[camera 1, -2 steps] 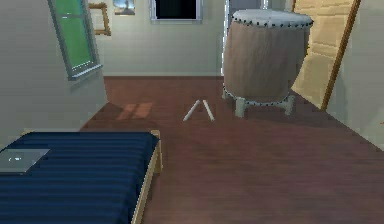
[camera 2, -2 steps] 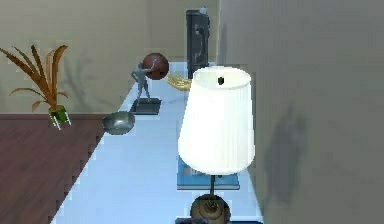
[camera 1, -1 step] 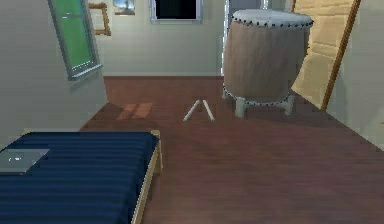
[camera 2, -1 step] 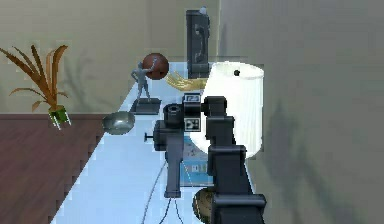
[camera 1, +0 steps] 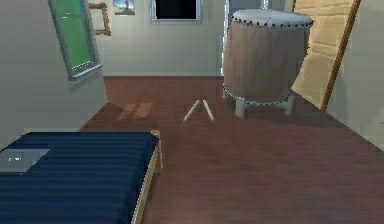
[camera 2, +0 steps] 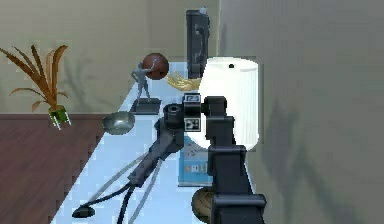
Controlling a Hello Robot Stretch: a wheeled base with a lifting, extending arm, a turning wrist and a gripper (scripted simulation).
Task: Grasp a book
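Approach is the step in hand, judging by the arm (camera 2: 235, 185) reaching out over the pale blue bench (camera 2: 95, 175). Nearest, a flat blue slab (camera 2: 190, 168), probably the book, lies on the bench just beside the arm, toward the arm side view's left. The pincer (camera 2: 108, 203) angles down and left of the slab, its thin fingers low against the bench top. It is not grasping anything. Farther out stand a grey bowl (camera 2: 118, 122), a white cylinder (camera 2: 232, 100), a brown ball behind a grey figurine and a tall dark block (camera 2: 197, 45). The next move likely calls for bringing the fingertips back toward the slab and lining them across one edge before taking hold, while keeping clear of the bowl.
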